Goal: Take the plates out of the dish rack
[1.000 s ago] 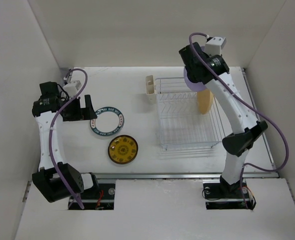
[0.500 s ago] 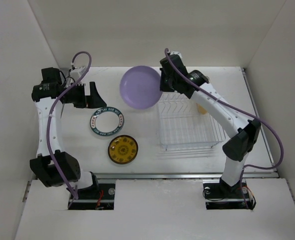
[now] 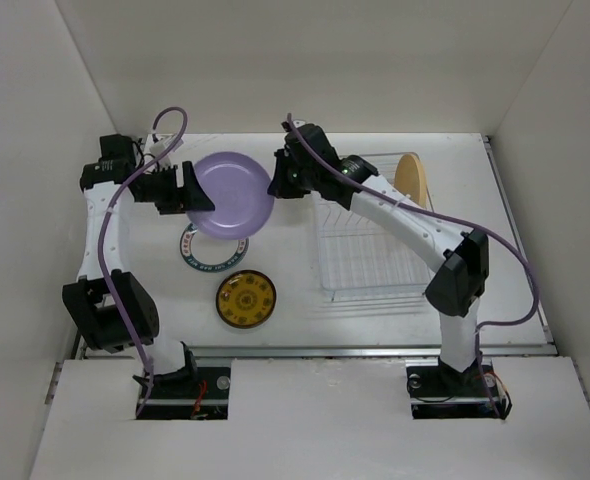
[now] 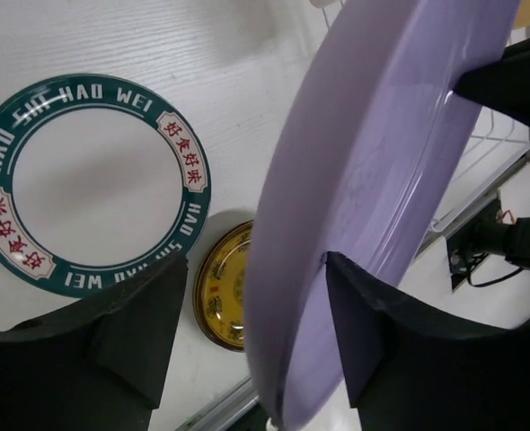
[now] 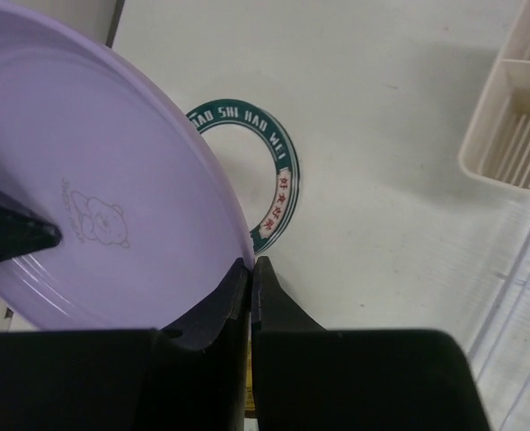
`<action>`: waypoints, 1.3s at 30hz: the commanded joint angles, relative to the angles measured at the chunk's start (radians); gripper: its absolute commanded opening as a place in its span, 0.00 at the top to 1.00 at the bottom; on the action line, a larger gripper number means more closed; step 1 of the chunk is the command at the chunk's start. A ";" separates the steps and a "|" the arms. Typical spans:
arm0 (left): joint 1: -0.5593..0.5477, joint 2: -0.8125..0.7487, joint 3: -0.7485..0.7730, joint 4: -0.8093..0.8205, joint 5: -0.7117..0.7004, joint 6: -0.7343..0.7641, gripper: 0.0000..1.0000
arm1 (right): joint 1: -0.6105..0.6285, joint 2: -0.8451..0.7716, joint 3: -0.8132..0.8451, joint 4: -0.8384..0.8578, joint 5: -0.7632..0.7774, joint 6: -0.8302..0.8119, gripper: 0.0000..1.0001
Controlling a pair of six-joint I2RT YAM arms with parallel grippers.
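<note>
A lavender plate [image 3: 233, 193] [image 4: 373, 180] [image 5: 85, 224] hangs tilted in the air over the table's left half. My right gripper [image 3: 275, 185] [image 5: 251, 262] is shut on its right rim. My left gripper [image 3: 200, 195] [image 4: 254, 259] straddles the opposite rim: one pad touches the plate, the other stands apart from it. Below lie the teal-rimmed white plate [image 3: 210, 266] [image 4: 67, 90] [image 5: 278, 171] and the amber-yellow plate [image 3: 245, 298] [image 4: 220, 296], both flat on the table. A tan plate [image 3: 410, 175] stands upright in the wire dish rack [image 3: 375, 250].
A cream rectangular utensil cup [image 5: 512, 117] sits at the rack's left end. White walls close the table in on the left, back and right. The right arm reaches across the rack's left side.
The right arm carried the lavender plate from the rack leftward. The left arm rose toward the back, and its jaws have narrowed around the plate's left rim.
</note>
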 commanded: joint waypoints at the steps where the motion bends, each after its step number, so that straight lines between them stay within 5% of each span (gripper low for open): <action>1: -0.022 -0.015 0.008 0.049 0.012 -0.040 0.42 | 0.022 0.009 0.009 0.096 -0.040 0.026 1.00; 6: -0.022 -0.015 0.008 0.058 -0.027 -0.071 1.00 | 0.042 0.021 0.020 0.094 -0.035 0.026 1.00; 12: -0.022 0.017 -0.004 0.087 -0.065 -0.141 1.00 | 0.042 0.041 0.065 0.021 0.015 0.035 0.95; 14: -0.013 0.036 0.006 0.101 -0.050 -0.166 1.00 | 0.042 0.041 0.111 -0.025 0.058 0.035 0.76; 15: 0.002 0.063 0.031 0.112 -0.018 -0.201 1.00 | 0.042 0.041 0.127 -0.039 0.076 0.035 0.48; 16: 0.012 0.080 0.041 0.135 0.001 -0.221 1.00 | 0.042 0.041 0.141 -0.050 0.116 0.035 0.35; 20: 0.057 0.206 0.133 0.191 0.051 -0.330 1.00 | 0.020 -0.017 0.225 -0.102 0.246 0.035 0.10; 26: 0.143 0.490 0.357 0.315 0.022 -0.475 1.00 | -0.089 -0.121 0.270 -0.237 0.380 0.044 0.06; 33: 0.167 0.789 0.612 0.400 -0.048 -0.595 1.00 | -0.172 -0.236 0.084 -0.312 0.518 0.059 0.06; 39: 0.176 0.887 0.612 0.489 -0.088 -0.675 0.96 | -0.257 -0.258 0.043 -0.464 0.681 0.132 0.06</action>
